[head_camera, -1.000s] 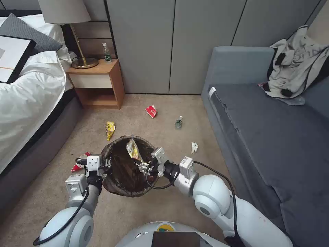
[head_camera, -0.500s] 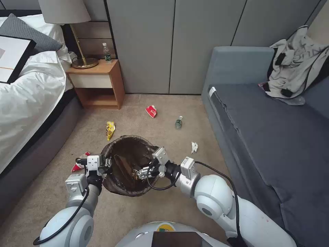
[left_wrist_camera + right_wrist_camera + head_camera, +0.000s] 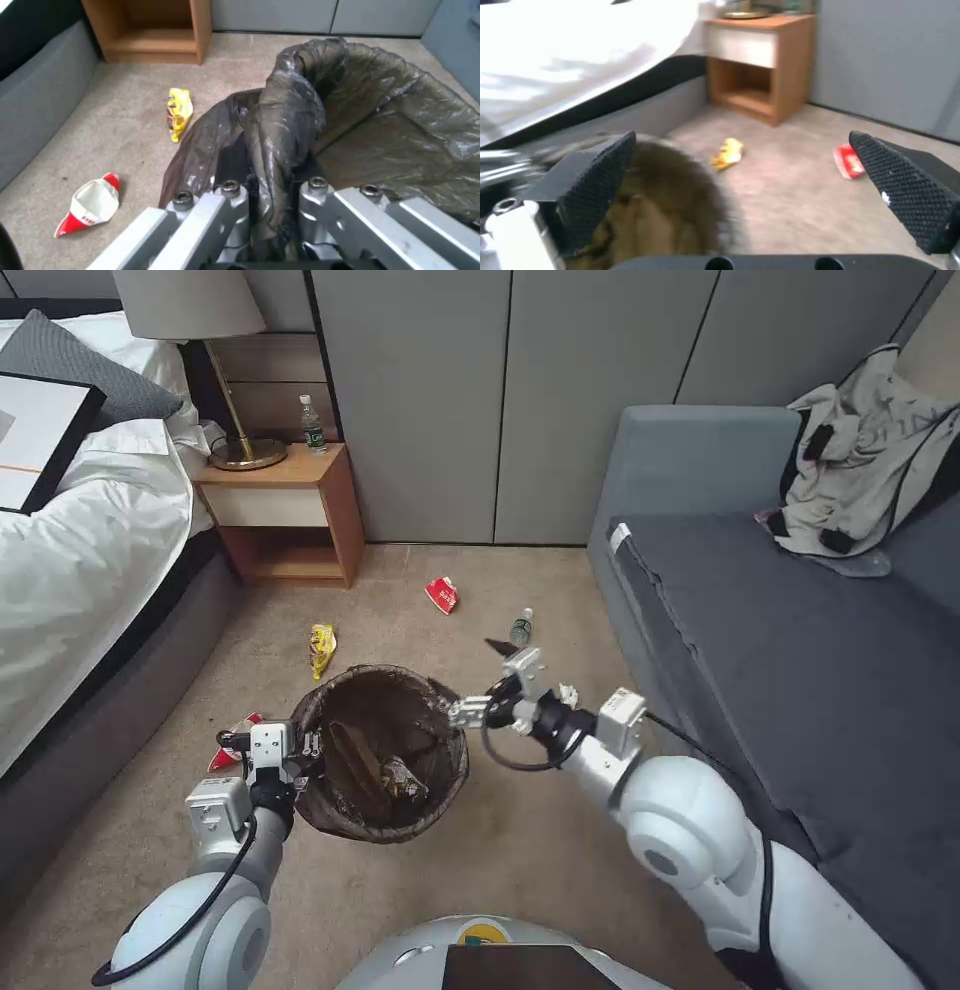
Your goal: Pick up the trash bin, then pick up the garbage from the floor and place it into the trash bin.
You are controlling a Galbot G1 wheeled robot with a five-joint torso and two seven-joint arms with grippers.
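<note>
Now, with its fingers (image 3: 235, 210) clamped on the bag-lined rim of the trash bin (image 3: 440, 770), the left gripper (image 3: 305, 750) holds it in place on the carpet, while the right gripper (image 3: 480, 680) is spread empty beside the far rim, litter lying inside the bin.

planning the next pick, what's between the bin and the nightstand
In the head view, a yellow wrapper lies on the carpet between the bin and the nightstand; the rest of that stretch is bare.
</note>
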